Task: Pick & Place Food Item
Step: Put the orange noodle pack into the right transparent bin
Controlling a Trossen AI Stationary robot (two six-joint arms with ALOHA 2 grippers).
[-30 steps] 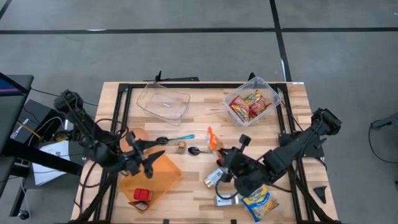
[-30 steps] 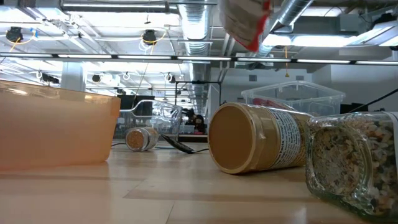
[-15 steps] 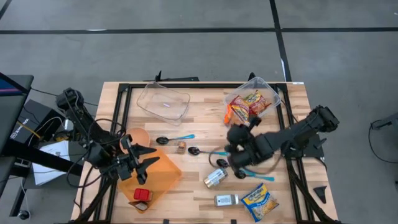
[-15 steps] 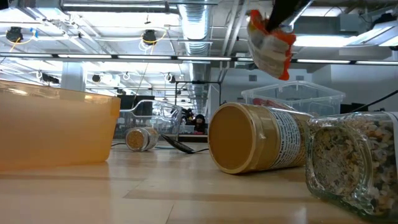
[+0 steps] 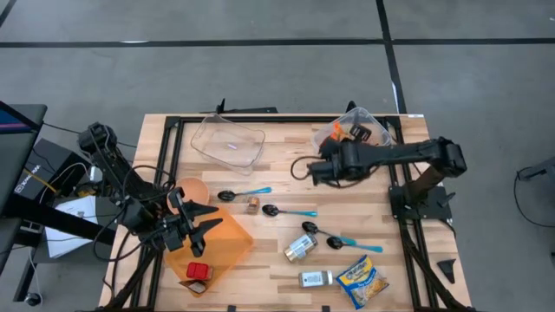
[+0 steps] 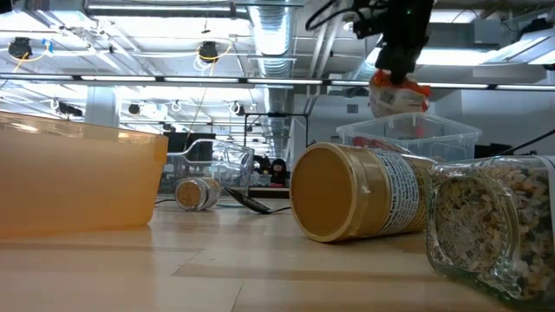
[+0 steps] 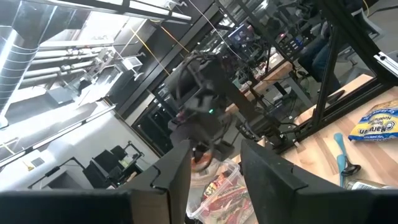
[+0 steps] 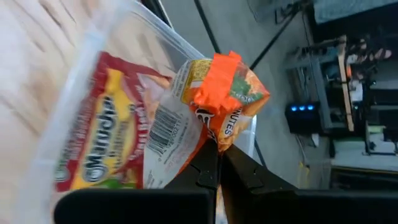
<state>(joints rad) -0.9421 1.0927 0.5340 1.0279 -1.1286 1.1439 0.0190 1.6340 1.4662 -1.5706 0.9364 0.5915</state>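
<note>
An orange-and-white noodle packet [image 8: 211, 102] hangs in my right gripper [image 8: 216, 155], which is shut on it over the clear bin [image 5: 381, 132] at the table's far right. That bin holds more red-and-yellow packets [image 8: 106, 137]. In the low view the packet [image 6: 397, 94] hangs above the bin [image 6: 408, 134]. My left gripper [image 5: 198, 227] stands open over the orange tub [image 5: 221, 250] at the near left, nothing between its fingers. My right gripper pinches one crumpled end of the packet [image 8: 217, 134] between its two fingertips, coming from above and slanting down. The packet hangs below the fingers, lifted clear above the bin and the packets lying in it.
An empty clear bin [image 5: 228, 141] sits at the far middle. Spoons [image 5: 244, 193], a small jar [image 5: 252, 205], two cans [image 5: 299, 249] and a yellow packet [image 5: 360, 282] lie across the middle and near right. A red item [image 5: 198, 271] lies in the orange tub.
My right gripper has swung from the table's near middle toward the far right and turned, carrying the packet clear of the table to a place above the clear bin. It has stayed shut on the packet.
</note>
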